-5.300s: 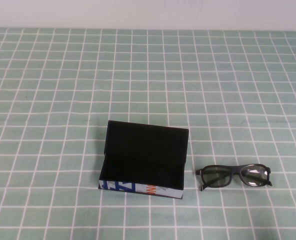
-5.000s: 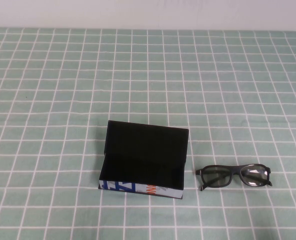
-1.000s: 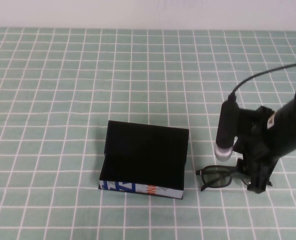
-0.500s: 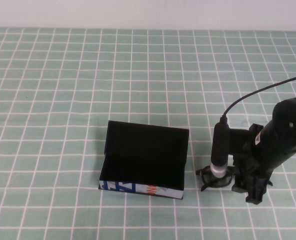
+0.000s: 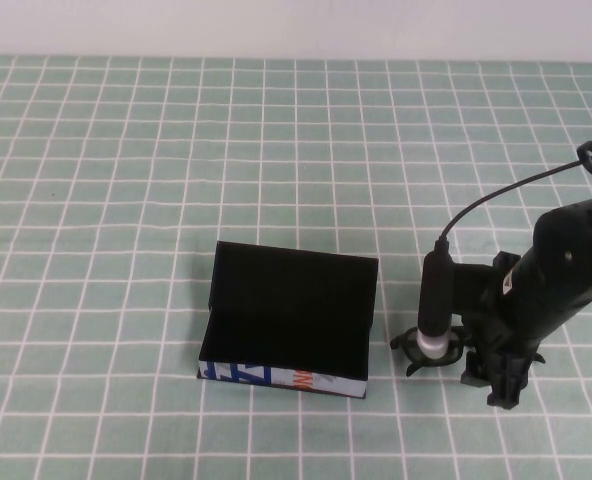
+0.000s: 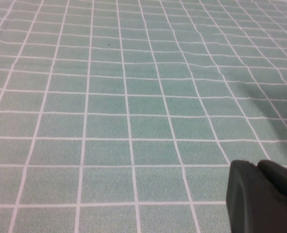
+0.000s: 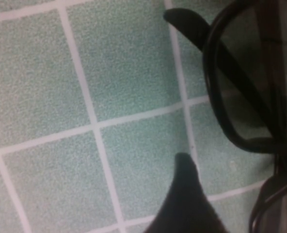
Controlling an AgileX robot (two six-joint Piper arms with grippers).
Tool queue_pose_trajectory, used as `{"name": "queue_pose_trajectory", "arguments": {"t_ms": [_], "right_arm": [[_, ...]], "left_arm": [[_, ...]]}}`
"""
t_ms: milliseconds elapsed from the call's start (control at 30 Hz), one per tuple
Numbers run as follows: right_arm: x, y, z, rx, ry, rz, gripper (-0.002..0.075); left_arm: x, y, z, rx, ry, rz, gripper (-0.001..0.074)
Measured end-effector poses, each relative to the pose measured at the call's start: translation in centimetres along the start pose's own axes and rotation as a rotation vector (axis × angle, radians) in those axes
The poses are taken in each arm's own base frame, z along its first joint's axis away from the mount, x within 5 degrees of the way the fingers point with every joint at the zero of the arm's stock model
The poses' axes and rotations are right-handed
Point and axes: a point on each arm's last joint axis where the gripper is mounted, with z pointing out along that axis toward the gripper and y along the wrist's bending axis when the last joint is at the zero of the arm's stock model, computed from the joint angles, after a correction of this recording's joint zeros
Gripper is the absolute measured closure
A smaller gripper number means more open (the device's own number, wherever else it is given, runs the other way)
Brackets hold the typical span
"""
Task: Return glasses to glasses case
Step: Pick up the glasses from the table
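The glasses case (image 5: 286, 320) stands open on the checked cloth, lid up, black inside, with its blue, white and orange front facing me. The black glasses (image 5: 413, 352) lie just right of it, mostly hidden under my right arm. My right gripper (image 5: 488, 378) is down at cloth level over the glasses, open. In the right wrist view one finger (image 7: 184, 199) stands on the cloth beside the frame (image 7: 221, 104) without touching it. My left gripper (image 6: 262, 196) shows only in the left wrist view, shut and empty over bare cloth.
A green cloth with a white grid (image 5: 176, 150) covers the whole table. The right arm's wrist camera (image 5: 436, 310) and its cable (image 5: 516, 185) hang between the case and the arm. A pale wall runs along the far edge.
The right arm came in from the right and lowered onto the glasses. In the last second it dropped further and now covers most of the frame. Case and glasses have not moved.
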Motion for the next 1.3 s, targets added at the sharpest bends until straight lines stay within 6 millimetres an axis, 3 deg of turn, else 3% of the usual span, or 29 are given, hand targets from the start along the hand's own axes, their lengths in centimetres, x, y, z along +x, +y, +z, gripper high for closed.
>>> {"name": "queue_pose_trajectory", "arguments": {"t_ms": [200, 467, 633, 1133, 1300], "right_arm": [[0.0, 0.0, -0.5, 0.005, -0.004, 0.000, 0.0296], [-0.5, -0.4, -2.9, 0.055, -0.041, -0.004, 0.0296], [-0.5, -0.4, -3.0, 0.059, -0.044, -0.004, 0.0296], [-0.2, -0.8, 0.2, 0.020, 0.023, -0.066, 0.0297], [-0.2, -0.8, 0.4, 0.018, 0.025, -0.066, 0.0376]], "left_arm": [[0.0, 0.0, 0.0, 0.000, 0.000, 0.000, 0.0737], [0.0, 0.0, 0.0, 0.000, 0.000, 0.000, 0.0737], [0.0, 0.0, 0.0, 0.000, 0.000, 0.000, 0.0737], [0.0, 0.0, 0.0, 0.000, 0.000, 0.000, 0.0737], [0.0, 0.0, 0.0, 0.000, 0.000, 0.000, 0.0737]]}}
